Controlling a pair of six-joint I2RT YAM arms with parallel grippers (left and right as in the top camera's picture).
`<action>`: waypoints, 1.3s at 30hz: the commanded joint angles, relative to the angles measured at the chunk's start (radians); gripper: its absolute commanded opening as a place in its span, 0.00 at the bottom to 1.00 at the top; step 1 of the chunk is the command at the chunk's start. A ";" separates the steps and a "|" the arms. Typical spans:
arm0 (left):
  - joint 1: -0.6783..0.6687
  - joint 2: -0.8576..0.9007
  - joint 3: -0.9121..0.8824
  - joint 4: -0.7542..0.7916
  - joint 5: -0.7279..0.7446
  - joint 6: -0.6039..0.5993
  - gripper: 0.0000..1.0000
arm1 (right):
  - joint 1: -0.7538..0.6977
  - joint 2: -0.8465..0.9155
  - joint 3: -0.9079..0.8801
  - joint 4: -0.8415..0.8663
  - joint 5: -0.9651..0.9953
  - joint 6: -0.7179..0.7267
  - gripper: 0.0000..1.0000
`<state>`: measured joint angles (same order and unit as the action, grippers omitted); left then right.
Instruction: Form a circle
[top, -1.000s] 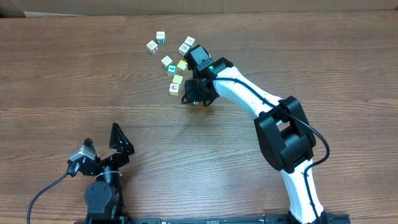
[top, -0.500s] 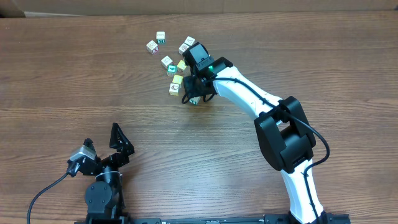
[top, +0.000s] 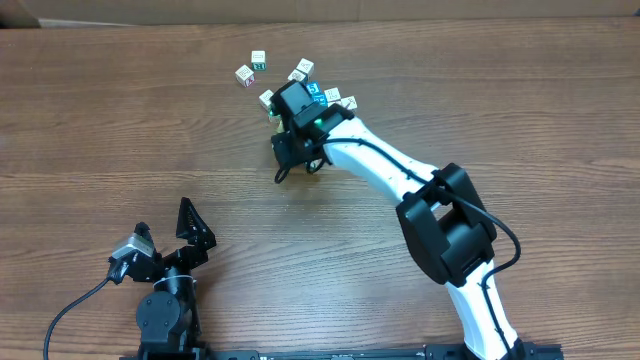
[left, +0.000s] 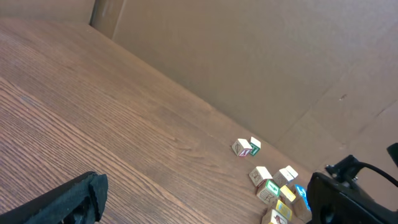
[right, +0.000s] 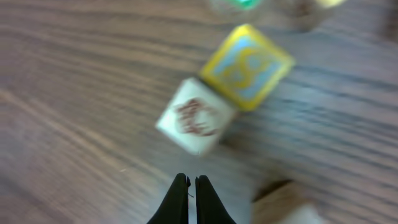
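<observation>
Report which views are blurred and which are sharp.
Right wrist: smeared by motion, the white cube and the yellow-edged cube both soft, only the right gripper crisp. Overhead: sharp and evenly lit, no glare on the table. Left wrist: sharp, the far cubes distinct as separate blocks.

Right gripper (right: 191, 186) swung leftward; jaws gone from half-open to fully closed, gripping nothing.
</observation>
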<state>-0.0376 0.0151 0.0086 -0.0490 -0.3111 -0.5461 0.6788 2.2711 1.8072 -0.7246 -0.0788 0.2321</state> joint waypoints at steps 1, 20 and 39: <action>0.000 -0.010 -0.004 0.000 -0.011 0.012 1.00 | 0.021 -0.036 -0.010 0.013 -0.012 0.006 0.04; 0.000 -0.010 -0.004 0.000 -0.011 0.012 0.99 | 0.027 -0.035 -0.133 0.238 0.034 0.006 0.04; 0.000 -0.010 -0.004 0.000 -0.011 0.012 1.00 | -0.002 0.032 -0.139 0.414 0.158 0.002 0.06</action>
<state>-0.0376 0.0151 0.0086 -0.0490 -0.3115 -0.5461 0.6998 2.2784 1.6787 -0.3355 0.0486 0.2344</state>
